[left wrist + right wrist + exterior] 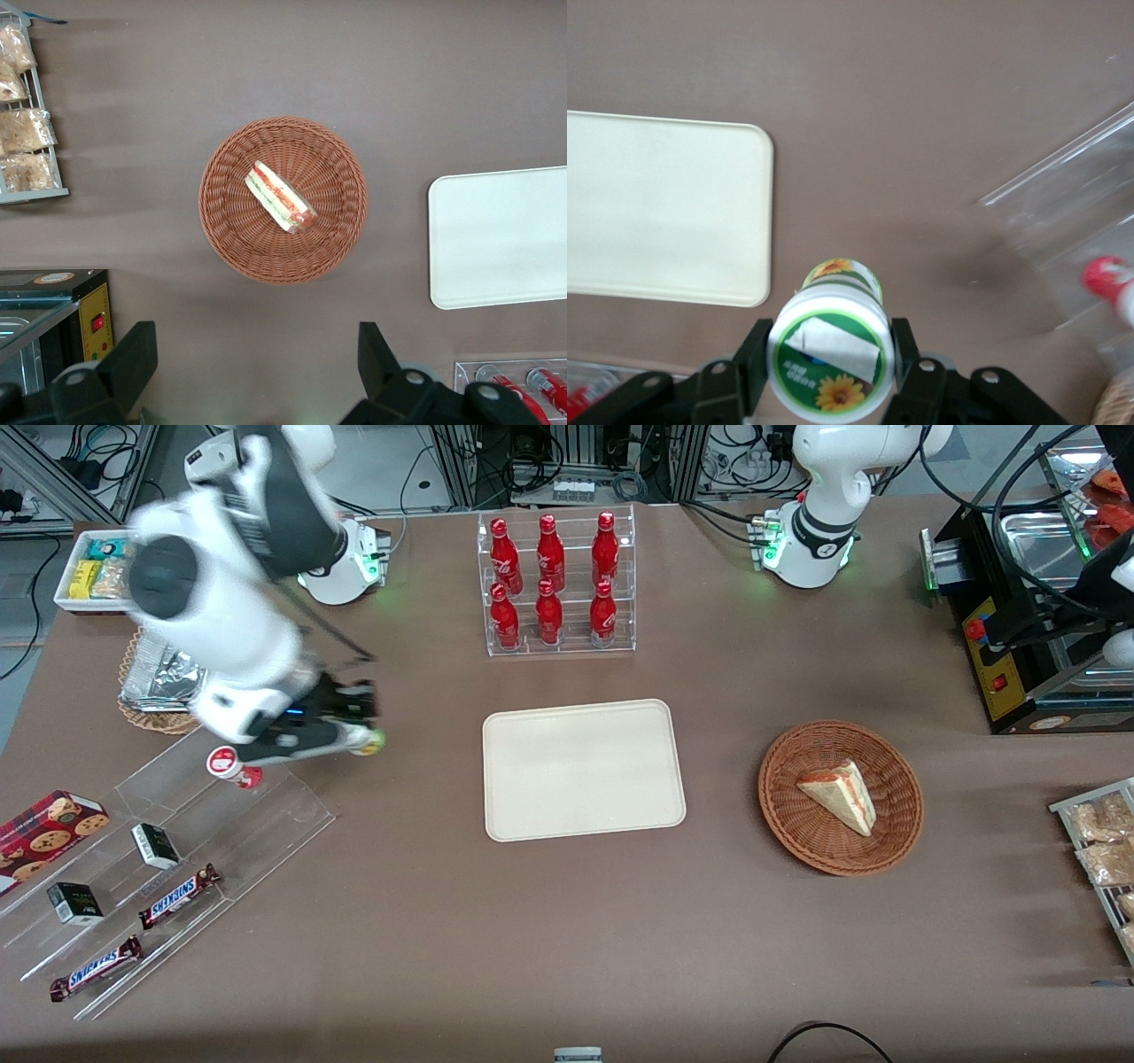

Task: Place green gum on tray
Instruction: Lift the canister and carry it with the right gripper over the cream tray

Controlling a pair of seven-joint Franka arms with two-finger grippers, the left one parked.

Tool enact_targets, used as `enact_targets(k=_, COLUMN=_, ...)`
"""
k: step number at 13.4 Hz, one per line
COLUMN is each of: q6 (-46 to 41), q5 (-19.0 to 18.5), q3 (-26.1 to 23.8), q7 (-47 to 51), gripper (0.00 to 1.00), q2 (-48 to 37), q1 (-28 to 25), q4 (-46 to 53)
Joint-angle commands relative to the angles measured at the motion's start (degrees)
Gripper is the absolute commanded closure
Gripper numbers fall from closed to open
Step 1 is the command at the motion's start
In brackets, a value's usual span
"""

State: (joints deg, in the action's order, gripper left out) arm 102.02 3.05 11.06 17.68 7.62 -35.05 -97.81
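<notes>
The green gum (831, 359) is a small white bottle with a green-and-white lid bearing a sunflower. My right gripper (830, 354) is shut on it, one black finger on each side of the lid. In the front view the gripper (359, 731) holds the gum (370, 741) above the brown table, between the clear acrylic rack and the cream tray (582, 769). The tray (664, 212) is bare and lies apart from the gum.
A red-lidded bottle (227, 765) stands on the clear acrylic rack (159, 859), which also holds Snickers bars and small boxes. A cola bottle rack (558, 584) stands farther from the camera than the tray. A wicker basket (840, 797) with a sandwich lies toward the parked arm's end.
</notes>
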Motion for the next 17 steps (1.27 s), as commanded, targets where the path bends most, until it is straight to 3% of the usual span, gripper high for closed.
enact_targets(k=1, q6=-1.1, q5=0.3, q3=0.8, q7=10.4, gripper=1.0, q2=10.2, q1=-4.8, q4=10.6)
enact_targets(k=8, q6=16.0, q5=0.9, q3=0.5, q7=30.0, gripper=1.0, q2=23.7, q1=-14.8, q4=14.0)
enact_targets(k=17, q6=27.2, q5=0.1, q3=-0.4, q7=33.8, gripper=1.0, q2=32.1, q1=-20.1, q4=13.4)
